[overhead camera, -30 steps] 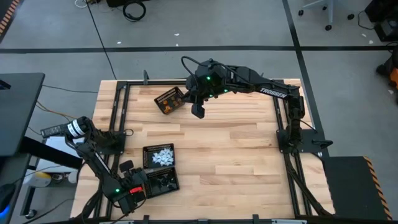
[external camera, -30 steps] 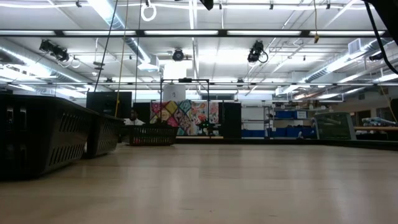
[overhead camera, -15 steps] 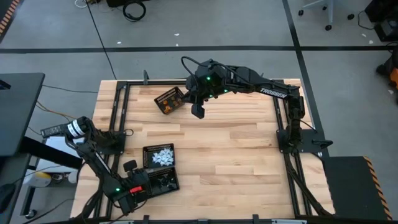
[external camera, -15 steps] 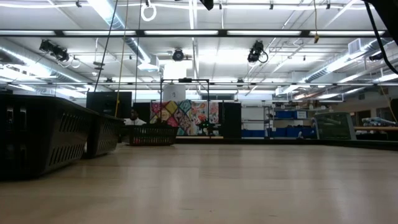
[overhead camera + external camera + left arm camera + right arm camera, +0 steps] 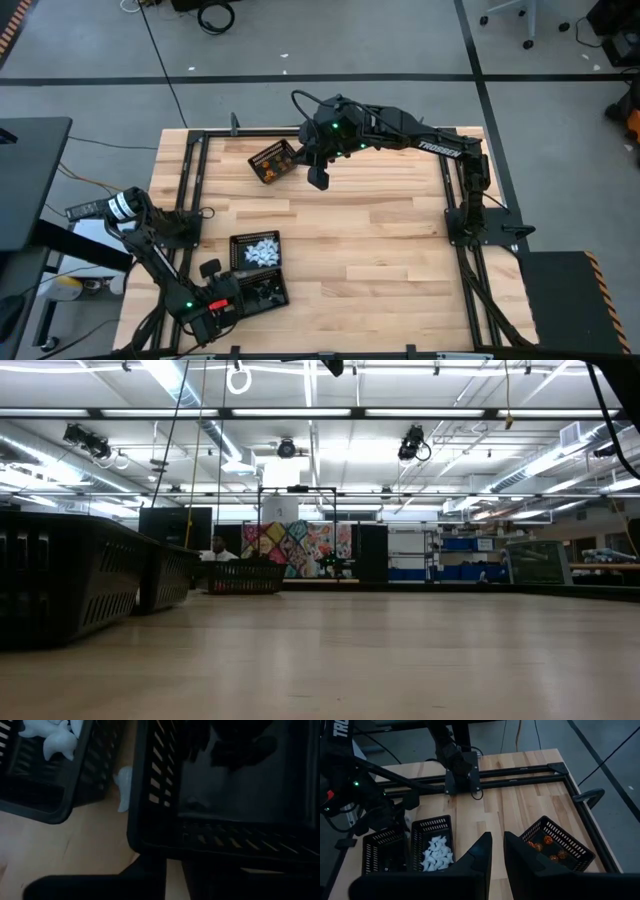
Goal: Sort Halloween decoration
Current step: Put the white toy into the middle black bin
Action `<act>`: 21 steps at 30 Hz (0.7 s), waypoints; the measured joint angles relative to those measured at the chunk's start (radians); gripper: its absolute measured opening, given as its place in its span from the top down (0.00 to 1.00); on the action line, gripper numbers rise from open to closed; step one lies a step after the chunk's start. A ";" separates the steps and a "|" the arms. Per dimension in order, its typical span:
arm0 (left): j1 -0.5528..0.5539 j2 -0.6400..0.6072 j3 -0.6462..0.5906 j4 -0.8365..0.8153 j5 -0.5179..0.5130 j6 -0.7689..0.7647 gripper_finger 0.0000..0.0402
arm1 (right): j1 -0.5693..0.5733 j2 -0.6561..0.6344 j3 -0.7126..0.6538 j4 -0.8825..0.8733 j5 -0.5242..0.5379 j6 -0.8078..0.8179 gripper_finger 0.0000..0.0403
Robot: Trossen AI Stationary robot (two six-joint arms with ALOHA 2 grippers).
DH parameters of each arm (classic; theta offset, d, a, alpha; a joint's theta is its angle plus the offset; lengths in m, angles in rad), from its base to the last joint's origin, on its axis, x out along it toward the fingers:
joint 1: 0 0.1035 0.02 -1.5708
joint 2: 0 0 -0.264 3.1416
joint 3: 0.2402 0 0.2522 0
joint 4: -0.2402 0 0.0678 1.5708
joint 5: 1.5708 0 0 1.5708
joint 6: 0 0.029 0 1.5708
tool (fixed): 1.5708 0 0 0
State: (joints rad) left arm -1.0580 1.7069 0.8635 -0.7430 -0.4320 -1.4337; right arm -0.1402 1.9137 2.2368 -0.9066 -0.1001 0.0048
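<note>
Orange rounded toy pieces (image 5: 543,842) all seem to be in their own black mesh basket (image 5: 570,840), which sits well apart from the black mesh basket of white pieces (image 5: 234,243), across the table. White toy pieces (image 5: 260,250) fill that one, and the black toy pieces (image 5: 240,747) sit in a third black mesh basket (image 5: 150,780) right beside it. So I'd call the sorting nearly finished. The one leftover I can spot is a stray white piece (image 5: 123,785) on the wood in the gap between the white-piece basket and the black-piece one.

Left gripper (image 5: 210,268) hangs just beside the white-piece basket, by that gap; it's nearly shut, can't tell if it's moving. Right gripper (image 5: 318,180) hovers far from it, next to the orange basket, claw pressed almost together and carrying nothing.

Surface is a pale butcher-block wooden table (image 5: 380,230) in a black frame, on grey concrete floor. Beyond: a big workshop with strip lights, a colourful patterned panel (image 5: 290,545) and a person (image 5: 215,547) behind it all.
</note>
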 joint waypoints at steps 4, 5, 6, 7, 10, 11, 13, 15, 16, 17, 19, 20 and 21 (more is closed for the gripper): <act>0.000 0.000 0.001 -0.012 0.018 -0.019 0.92 | 0.000 0.000 0.000 0.000 0.000 0.000 0.87; 0.000 -0.001 0.001 -0.021 0.029 -0.037 0.93 | 0.000 0.000 0.000 0.000 0.001 0.000 0.87; 0.001 -0.004 0.001 -0.030 0.034 -0.057 0.93 | 0.000 0.000 0.000 0.000 0.001 0.000 0.87; 0.001 -0.010 0.000 -0.041 0.039 -0.078 0.94 | 0.000 0.000 0.000 0.000 0.001 0.000 0.87; 0.003 -0.030 -0.006 -0.078 0.044 -0.108 0.94 | 0.000 0.000 0.000 0.000 0.001 0.000 0.87; 0.003 -0.038 -0.005 -0.076 0.041 -0.108 0.94 | 0.000 0.000 0.000 0.001 0.002 0.000 0.87; 0.002 -0.048 -0.005 -0.076 0.042 -0.108 0.95 | 0.000 0.000 0.000 0.003 0.002 -0.001 0.87; 0.001 -0.053 -0.005 -0.077 0.047 -0.110 0.97 | 0.000 0.000 0.000 0.007 0.002 -0.004 0.87; 0.001 -0.058 -0.005 -0.077 0.050 -0.113 0.98 | 0.000 0.000 0.000 0.008 0.002 -0.004 0.87; 0.001 -0.062 -0.005 -0.077 0.051 -0.116 0.98 | 0.000 0.000 0.000 0.008 0.002 -0.004 0.87; 0.001 -0.065 -0.004 -0.079 0.051 -0.122 0.99 | 0.000 0.000 0.000 0.008 0.002 -0.004 0.87; 0.001 -0.065 -0.004 -0.080 0.060 -0.128 0.99 | 0.000 0.000 0.000 0.008 0.002 -0.005 0.87; 0.001 -0.065 -0.004 -0.084 0.069 -0.134 0.98 | 0.000 0.000 0.000 0.008 0.002 -0.005 0.87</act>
State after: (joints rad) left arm -1.0569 1.6417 0.8597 -0.8267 -0.3628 -1.5682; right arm -0.1406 1.9135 2.2368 -0.8989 -0.0978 0.0000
